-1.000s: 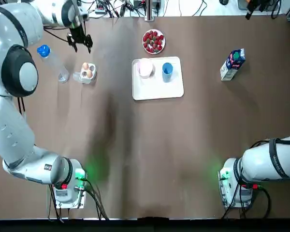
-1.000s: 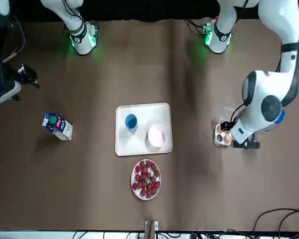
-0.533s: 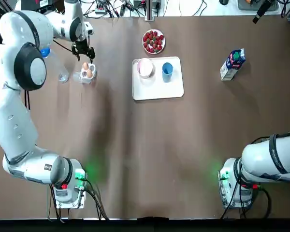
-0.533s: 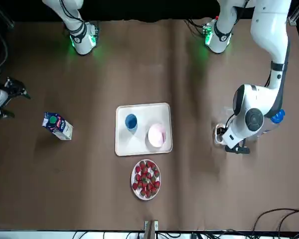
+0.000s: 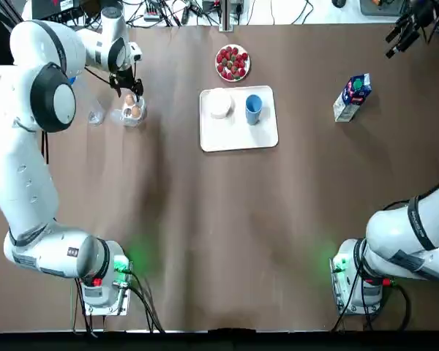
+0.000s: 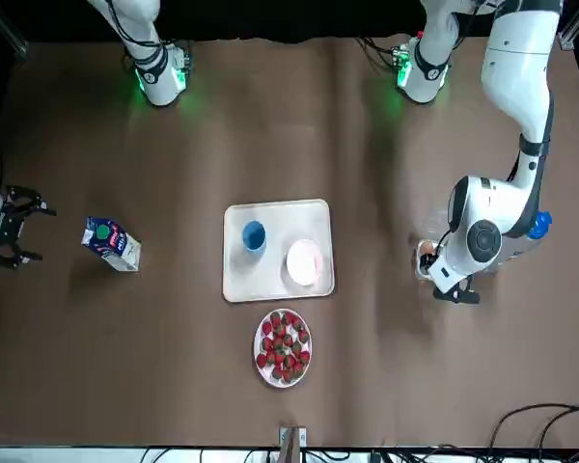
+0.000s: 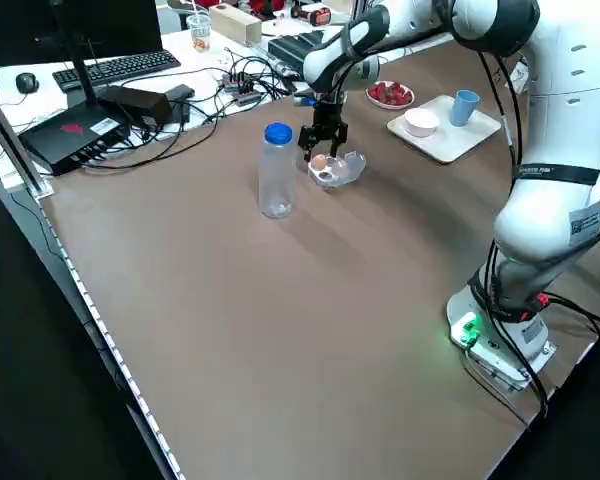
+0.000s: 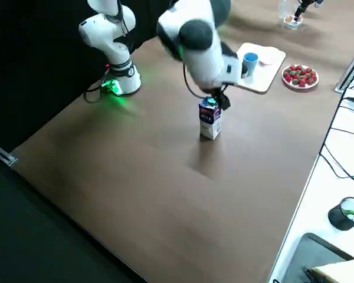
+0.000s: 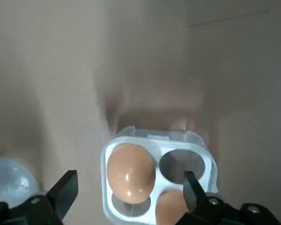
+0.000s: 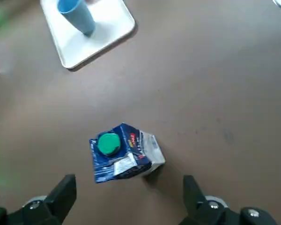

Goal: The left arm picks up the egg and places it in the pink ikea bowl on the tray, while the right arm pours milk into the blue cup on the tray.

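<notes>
1. Since 1 s ago both arms have closed in. Left gripper (image 7: 322, 143) has swung from the far side of the egg holder (image 9: 154, 138) to directly above it. Right gripper (image 6: 27, 230) has come in beside the milk carton (image 5: 351, 96).
2. Left gripper: fingers spread wide and empty, straddling the egg (image 9: 130, 172) from above with no contact yet. The egg sits in its socket, with a second egg (image 9: 171, 208) diagonally next to it and 2 empty sockets alongside.
3. Right gripper: fingers wide apart, nothing held. The carton stands upright on the table, untouched, well apart from the tray (image 5: 238, 135).
4. Pink bowl (image 5: 219, 103) and blue cup (image 5: 253, 107) stand side by side on the tray. No egg in the bowl; I can't tell if the cup holds anything.
5. Left-side risks:
   - A finger lands on the holder wall or the second egg if the descent is off-centre.
   - The holder looks light, so it may lift or skate with the egg.
   - Too hard a squeeze cracks the shell.
   - The water bottle (image 7: 276, 170) stands near enough for the wrist to clip it.
6. Right-side risks:
   - The carton sits skewed to the fingers, so an unaligned close could twist or topple it.
   - The green cap (image 10: 107, 143) looks to be on, so a pour may deliver nothing.
   - Bowl and cup are close together, so both arms converge on 1 spot and could collide.
</notes>
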Available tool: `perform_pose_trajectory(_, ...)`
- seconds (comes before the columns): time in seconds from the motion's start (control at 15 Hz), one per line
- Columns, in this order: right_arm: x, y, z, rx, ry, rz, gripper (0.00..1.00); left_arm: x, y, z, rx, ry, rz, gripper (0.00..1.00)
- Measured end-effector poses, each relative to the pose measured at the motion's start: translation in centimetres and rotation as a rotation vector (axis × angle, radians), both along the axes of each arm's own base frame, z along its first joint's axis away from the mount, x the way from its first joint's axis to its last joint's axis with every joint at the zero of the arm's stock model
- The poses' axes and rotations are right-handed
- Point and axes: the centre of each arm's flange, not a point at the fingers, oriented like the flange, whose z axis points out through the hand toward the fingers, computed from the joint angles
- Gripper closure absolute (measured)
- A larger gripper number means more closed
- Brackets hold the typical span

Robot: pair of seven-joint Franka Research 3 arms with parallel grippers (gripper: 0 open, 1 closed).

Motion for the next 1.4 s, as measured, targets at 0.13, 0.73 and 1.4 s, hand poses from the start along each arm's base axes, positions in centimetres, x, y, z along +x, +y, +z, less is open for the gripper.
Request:
perform_pose_trajectory(0.13,0.1,-2.0,-2.7,0.053,-0.031,0.050,0.00,0.0,0.0,-0.2,0.000,-0.001,-0.001,0.03)
perform_pose_trajectory(0.73,0.7,-8.5,-13.7,0.264,-0.190,0.145,0.00,-0.1,0.0,-0.6,0.002,0.006,-0.002,0.36)
perform_pose_trajectory(1.4,-1.0,-8.0,-21.6,0.501,-0.256,0.264,0.00,-0.1,0.0,-0.6,0.002,0.005,-0.002,0.52)
